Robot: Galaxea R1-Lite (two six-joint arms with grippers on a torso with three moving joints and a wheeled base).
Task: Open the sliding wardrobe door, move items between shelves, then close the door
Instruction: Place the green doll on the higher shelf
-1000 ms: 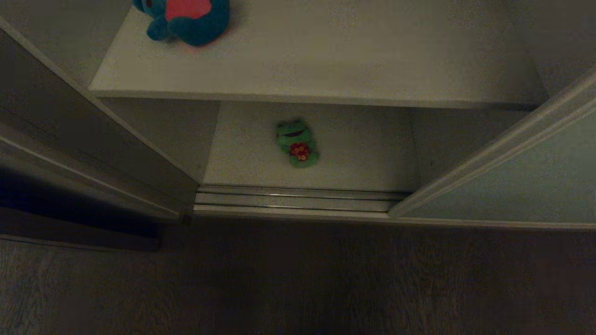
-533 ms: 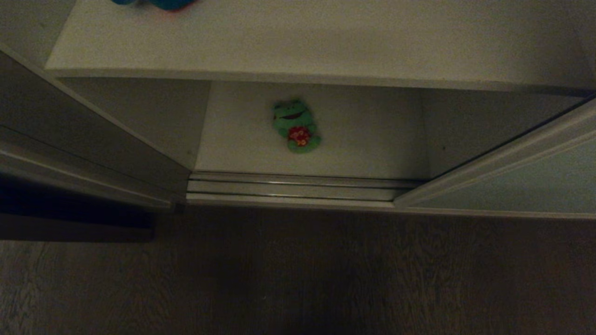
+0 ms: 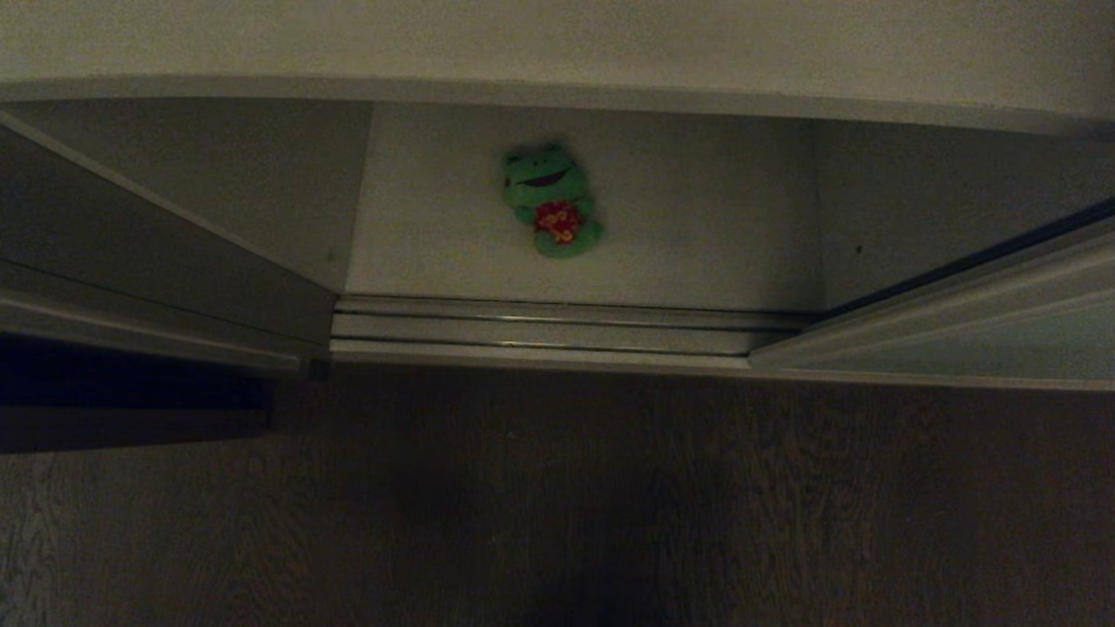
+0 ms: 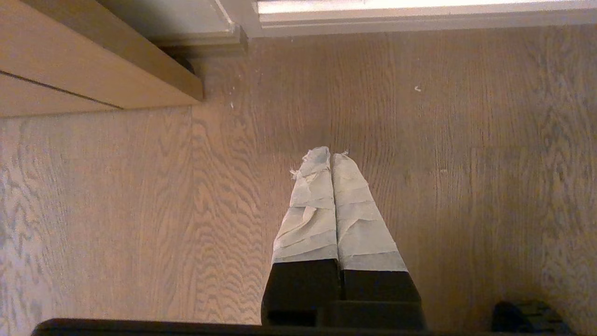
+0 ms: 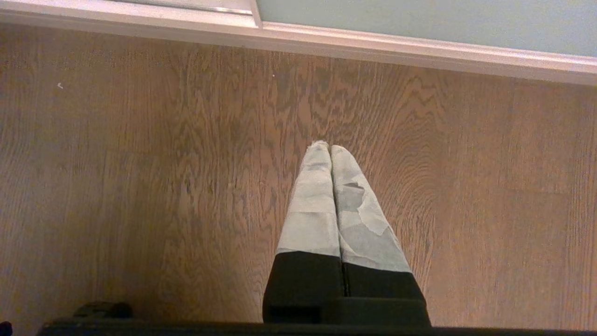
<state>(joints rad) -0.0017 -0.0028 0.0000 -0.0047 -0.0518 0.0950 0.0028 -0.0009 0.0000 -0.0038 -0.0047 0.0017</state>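
While both claws hang closed over the wooden floor (image 3: pixel 557 505), the wardrobe is seen open.
A green frog (image 3: pixel 550 202) is laid on the lower shelf (image 3: pixel 697 226), upper centre of the frame; the sliding door (image 3: pixel 976 344) is seen at right. Left claw (image 4: pixel 330 158) and right claw (image 5: pixel 329 149) are pressed shut, empty.

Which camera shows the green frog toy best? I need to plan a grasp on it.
The head view: the green frog toy lies face up on the bottom shelf, whole and unobstructed. Neither wrist view shows it; each shows only a shut gripper, left gripper and right gripper, over wooden floor.
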